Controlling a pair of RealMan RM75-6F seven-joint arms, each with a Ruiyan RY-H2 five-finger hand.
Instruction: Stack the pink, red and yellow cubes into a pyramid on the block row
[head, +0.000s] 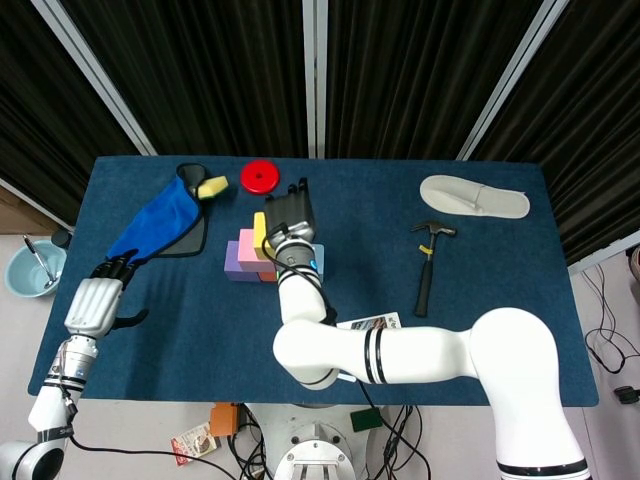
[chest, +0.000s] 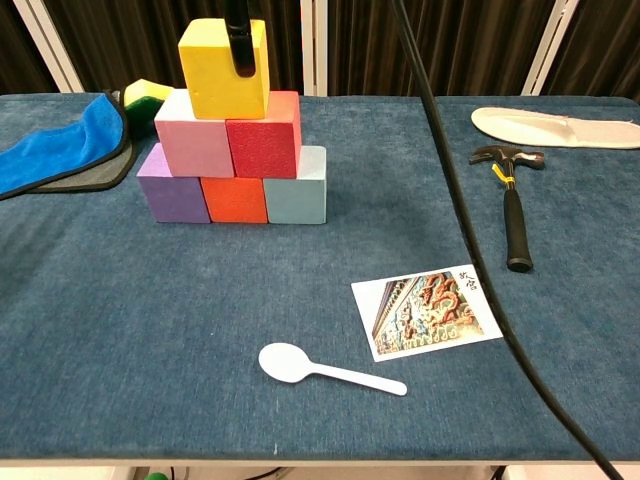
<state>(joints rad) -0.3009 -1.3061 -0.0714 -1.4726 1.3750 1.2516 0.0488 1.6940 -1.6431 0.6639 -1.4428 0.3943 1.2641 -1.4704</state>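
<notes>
My right hand (head: 288, 216) is open against yellow cube (chest: 223, 68), seated atop pink cube (chest: 194, 134) and red cube (chest: 264, 134) for apex. Left hand (head: 93, 303) idle at 8 o'clock, holding nothing, fingers apart.

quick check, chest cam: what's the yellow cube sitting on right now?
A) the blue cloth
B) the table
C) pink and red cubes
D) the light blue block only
C. The yellow cube sits on the seam between the pink cube and the red cube, with a finger of the right hand against its front.
</notes>
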